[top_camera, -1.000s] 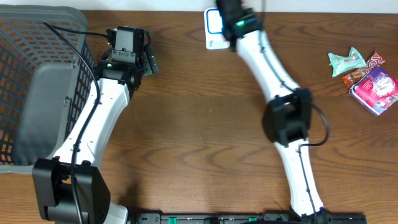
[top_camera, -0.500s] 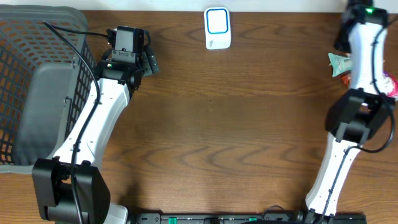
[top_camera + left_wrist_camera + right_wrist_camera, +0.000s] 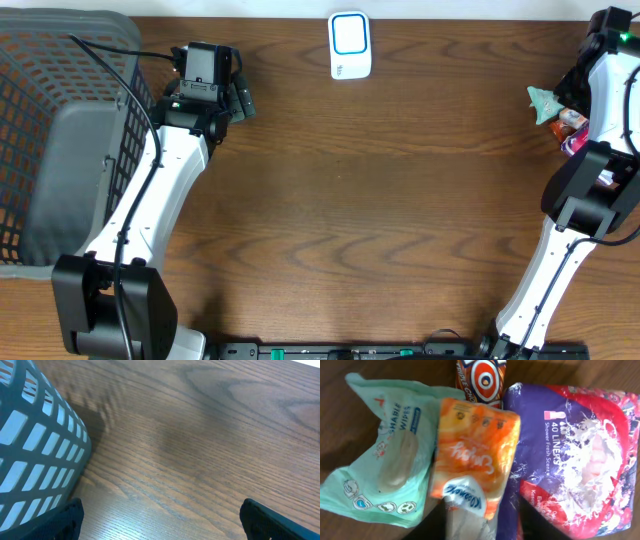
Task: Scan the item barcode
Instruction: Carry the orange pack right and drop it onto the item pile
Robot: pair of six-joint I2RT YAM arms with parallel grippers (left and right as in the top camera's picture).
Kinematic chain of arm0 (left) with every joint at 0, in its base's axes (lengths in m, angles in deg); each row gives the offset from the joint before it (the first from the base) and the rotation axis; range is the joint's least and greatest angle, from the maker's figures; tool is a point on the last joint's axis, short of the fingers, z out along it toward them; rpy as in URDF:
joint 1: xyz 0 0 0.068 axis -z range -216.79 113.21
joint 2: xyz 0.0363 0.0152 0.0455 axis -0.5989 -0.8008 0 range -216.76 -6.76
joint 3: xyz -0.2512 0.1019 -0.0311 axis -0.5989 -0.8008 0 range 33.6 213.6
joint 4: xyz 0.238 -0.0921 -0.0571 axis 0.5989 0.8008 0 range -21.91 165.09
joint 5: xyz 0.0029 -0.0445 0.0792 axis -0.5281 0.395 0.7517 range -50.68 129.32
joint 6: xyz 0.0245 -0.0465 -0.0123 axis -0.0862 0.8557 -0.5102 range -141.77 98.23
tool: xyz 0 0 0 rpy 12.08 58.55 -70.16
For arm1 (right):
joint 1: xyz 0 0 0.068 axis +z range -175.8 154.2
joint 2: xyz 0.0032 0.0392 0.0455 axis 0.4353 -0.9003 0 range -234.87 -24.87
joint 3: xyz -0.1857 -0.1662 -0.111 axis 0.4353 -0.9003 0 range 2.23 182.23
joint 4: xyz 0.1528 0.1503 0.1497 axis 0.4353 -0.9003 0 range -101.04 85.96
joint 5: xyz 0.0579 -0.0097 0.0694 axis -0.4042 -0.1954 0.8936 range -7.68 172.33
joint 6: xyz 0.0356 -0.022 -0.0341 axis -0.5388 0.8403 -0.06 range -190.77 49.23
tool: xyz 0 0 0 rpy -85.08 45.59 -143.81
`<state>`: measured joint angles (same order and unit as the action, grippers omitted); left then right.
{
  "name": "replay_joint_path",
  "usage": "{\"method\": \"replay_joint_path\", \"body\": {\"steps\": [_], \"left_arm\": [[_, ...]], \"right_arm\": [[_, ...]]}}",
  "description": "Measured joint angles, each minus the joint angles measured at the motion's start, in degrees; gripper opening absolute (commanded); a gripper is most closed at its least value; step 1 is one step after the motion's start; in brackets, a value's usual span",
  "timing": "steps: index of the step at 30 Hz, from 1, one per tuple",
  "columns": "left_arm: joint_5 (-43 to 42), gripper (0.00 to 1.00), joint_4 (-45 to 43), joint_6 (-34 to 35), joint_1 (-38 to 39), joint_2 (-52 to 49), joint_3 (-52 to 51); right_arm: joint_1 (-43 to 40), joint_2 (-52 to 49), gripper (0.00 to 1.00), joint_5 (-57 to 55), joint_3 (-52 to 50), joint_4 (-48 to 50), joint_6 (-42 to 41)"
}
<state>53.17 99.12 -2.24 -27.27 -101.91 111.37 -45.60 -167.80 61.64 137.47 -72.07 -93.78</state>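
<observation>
A dark brown wood-grain counter (image 3: 380, 200) is seen, with a thin pale strip beyond its far edge. The left hand (image 3: 160, 527) is held wide open well above bare wood, with nothing between its fingers (image 3: 277, 520). A grey mesh basket (image 3: 35, 450) stands just to the left of it.

The right hand (image 3: 487, 527) is held over a heap of packets at the counter's right end. Directly below it an orange packet (image 3: 475, 455) is lying on top, with a green wipes packet (image 3: 385, 475) to one side, a purple and red packet (image 3: 580, 460) to the other, and a brown bar (image 3: 481, 377) beyond. The dark fingers are opening and do not grip the orange packet. A white scanner (image 3: 350, 45) lies at the far edge, well apart from both hands.
</observation>
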Motion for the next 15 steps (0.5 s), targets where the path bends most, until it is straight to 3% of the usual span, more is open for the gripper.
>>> {"method": "replay_joint_path", "body": {"steps": [6, 8, 9, 10, 15], "left_arm": [[0.0, 0.99, 0.0, 0.0, 0.0, 0.0, 0.0], [0.0, 0.99, 0.0, 0.0, 0.0, 0.0, 0.0], [0.0, 0.99, 0.0, 0.0, 0.0, 0.0, 0.0], [0.0, 0.99, 0.0, 0.0, 0.0, 0.0, 0.0], [0.0, 0.99, 0.0, 0.0, 0.0, 0.0, 0.0]], "right_arm": [[0.0, 1.5, 0.70, 0.4, 0.0, -0.5, -0.3], [0.0, 4.3, 0.77, 0.7, -0.1, -0.7, -0.4], [0.0, 5.0, 0.94, 0.9, -0.1, -0.8, -0.2], [0.1, 6.8, 0.99, 1.3, -0.1, -1.4, -0.3], [0.6, 19.7, 0.99, 6.8, -0.1, -7.3, -0.5]]}}
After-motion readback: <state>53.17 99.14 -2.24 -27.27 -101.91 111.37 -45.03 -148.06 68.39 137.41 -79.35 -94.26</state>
